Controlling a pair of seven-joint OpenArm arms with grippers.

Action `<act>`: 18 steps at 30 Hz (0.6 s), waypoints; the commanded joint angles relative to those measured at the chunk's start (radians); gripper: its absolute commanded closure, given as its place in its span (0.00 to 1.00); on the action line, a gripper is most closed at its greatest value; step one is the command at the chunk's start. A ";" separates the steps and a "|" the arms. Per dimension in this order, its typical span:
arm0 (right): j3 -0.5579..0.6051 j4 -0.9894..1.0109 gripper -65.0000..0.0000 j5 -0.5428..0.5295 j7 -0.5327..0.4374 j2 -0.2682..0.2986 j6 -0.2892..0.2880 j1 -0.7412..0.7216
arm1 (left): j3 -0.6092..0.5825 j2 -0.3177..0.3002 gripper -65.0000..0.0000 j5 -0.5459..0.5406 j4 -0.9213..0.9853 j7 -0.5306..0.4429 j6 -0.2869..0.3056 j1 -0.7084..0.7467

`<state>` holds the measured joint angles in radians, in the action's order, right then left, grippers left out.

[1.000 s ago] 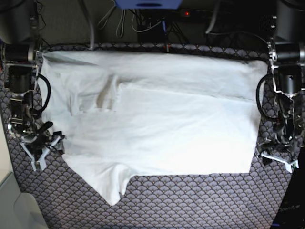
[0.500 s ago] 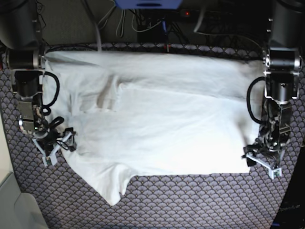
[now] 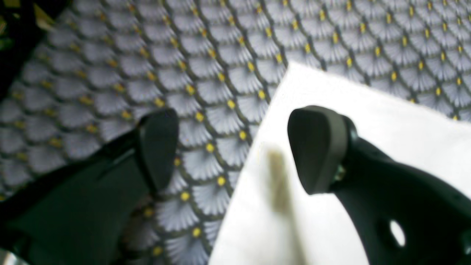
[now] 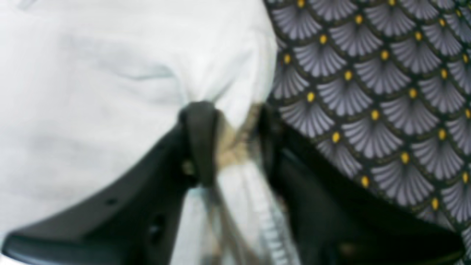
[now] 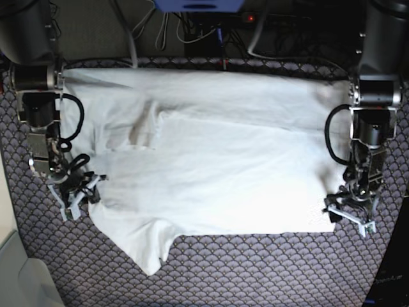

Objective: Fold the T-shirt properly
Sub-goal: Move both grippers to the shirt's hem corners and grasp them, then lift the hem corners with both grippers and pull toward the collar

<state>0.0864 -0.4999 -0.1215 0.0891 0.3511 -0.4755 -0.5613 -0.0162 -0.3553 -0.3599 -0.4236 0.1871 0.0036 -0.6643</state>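
Observation:
The white T-shirt (image 5: 217,166) lies spread and slightly wrinkled on the table, with one sleeve hanging toward the front left. In the base view my right gripper (image 5: 75,197) is at the shirt's left edge. The right wrist view shows that gripper (image 4: 235,143) shut on a bunched fold of the T-shirt (image 4: 92,92). My left gripper (image 5: 348,216) stands at the shirt's front right corner. Seen from the left wrist, it (image 3: 235,147) is open, one finger over the T-shirt (image 3: 386,121) and the other over the table cover, nothing pinched.
A dark table cover (image 5: 255,268) with a grey fan pattern and yellow dots lies under the shirt. Cables (image 5: 192,32) and a blue device (image 5: 198,5) sit behind the table's far edge. A pale translucent bin (image 5: 25,281) stands at the front left corner.
Both grippers have moved inward to the shirt's side edges. The right gripper has closed on the shirt's left edge. The left gripper has stayed open.

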 commanded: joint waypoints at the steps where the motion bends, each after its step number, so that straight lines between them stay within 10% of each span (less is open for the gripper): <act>1: -0.001 -0.009 0.85 0.009 0.019 0.015 0.002 -0.018 | 0.002 -0.008 0.25 0.000 0.013 -0.050 -0.001 -0.053; 18: -0.001 -0.007 0.96 0.009 0.021 0.021 0.004 -0.016 | -0.069 0.051 0.25 0.048 0.162 -0.154 0.000 -0.108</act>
<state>0.0864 -0.5003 -0.1276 0.0917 0.3515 -0.4828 -0.5610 -0.0875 -0.2920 -0.3145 -0.2493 0.0620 0.0059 -0.7326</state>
